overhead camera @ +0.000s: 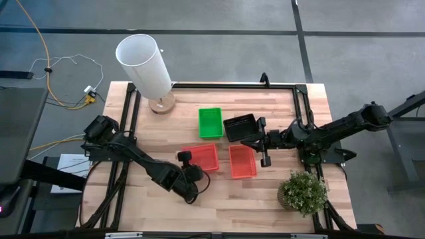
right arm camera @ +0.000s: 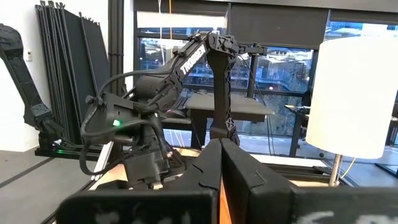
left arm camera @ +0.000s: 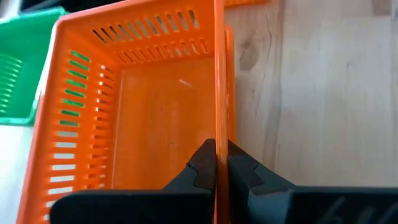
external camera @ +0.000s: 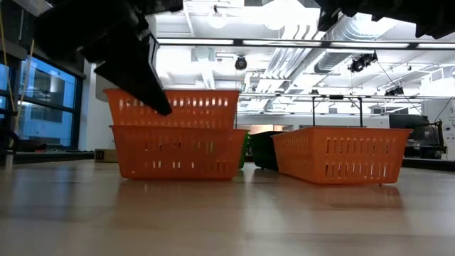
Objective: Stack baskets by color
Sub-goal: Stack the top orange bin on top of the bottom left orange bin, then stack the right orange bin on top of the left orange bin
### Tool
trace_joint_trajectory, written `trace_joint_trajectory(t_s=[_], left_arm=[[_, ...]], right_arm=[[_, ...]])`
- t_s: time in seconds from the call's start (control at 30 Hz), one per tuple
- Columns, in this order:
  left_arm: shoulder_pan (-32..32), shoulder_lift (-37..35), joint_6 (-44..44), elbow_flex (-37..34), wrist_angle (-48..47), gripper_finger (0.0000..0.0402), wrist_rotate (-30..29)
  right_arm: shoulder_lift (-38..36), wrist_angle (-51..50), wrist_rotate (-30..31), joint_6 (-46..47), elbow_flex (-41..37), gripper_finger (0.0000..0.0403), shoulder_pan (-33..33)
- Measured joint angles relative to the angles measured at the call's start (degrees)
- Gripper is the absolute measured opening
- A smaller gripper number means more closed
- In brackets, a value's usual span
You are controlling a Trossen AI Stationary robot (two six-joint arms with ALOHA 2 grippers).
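Two red baskets sit nested at the table's middle [overhead camera: 204, 157]. My left gripper [left arm camera: 217, 148] is shut on the upper one [external camera: 174, 108], which stands partly inside the lower one [external camera: 178, 153]. A third red basket [overhead camera: 242, 161] rests flat on the table to their right. Behind them, a green basket [overhead camera: 210, 122] and a black basket [overhead camera: 240, 127] also sit flat on the table. My right gripper [overhead camera: 256, 141] hovers shut between the black basket and the single red one, holding nothing. My left gripper pinches one side wall of the upper red basket at its top rim [left arm camera: 218, 124], one finger inside the basket and one outside. The fingers slant down from the table's near left. The basket sits level, partly nested in the lower red basket.
A tall white cylinder [overhead camera: 145, 63] on a wooden foot stands at the far left. A small potted plant [overhead camera: 302, 192] is at the near right. A black frame rail [overhead camera: 226, 85] runs along the table's far and side edges. Bare wood lies along the near edge.
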Motion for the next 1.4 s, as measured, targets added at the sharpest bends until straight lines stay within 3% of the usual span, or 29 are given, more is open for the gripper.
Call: trace_joint_trajectory(t_s=[0.33, 0.63, 0.83, 0.93, 1.13, 1.3, 1.4], left_arm=[[1.1, 0.0, 6.2, -0.1, 3.3, 0.0008, 2.3], [1.1, -0.3, 7.7, 0.3, 3.0, 0.0093, 1.5], [1.1, -0.3, 10.4, 5.3, -5.0, 0.0150, -1.3], [1.0, -1.7, 10.6, 8.1, -10.0, 0.0164, -3.2], [-0.6, -6.4, 9.2, 8.4, -11.3, 0.0167, -4.2], [-5.0, -8.9, 7.0, 7.8, -11.9, 0.0163, -14.5], [-8.1, -12.5, 4.0, 2.8, -9.4, 0.0163, -22.7]], right_arm=[[0.0, 0.1, 0.0, -0.1, 0.0, 0.0000, 0.0], [0.0, 0.1, 0.0, -0.1, 0.0, 0.0000, 0.0], [0.0, 0.1, 0.0, -0.2, 0.0, 0.0000, 0.0], [0.0, 0.1, 0.0, -0.2, 0.0, 0.0000, 0.0], [0.0, -0.4, 0.0, -0.1, 0.0, 0.0000, 0.0], [0.0, -0.8, 0.0, 0.0, 0.0, 0.0000, 0.0], [0.0, -0.8, 0.0, 0.2, 0.0, 0.0000, 0.0]])
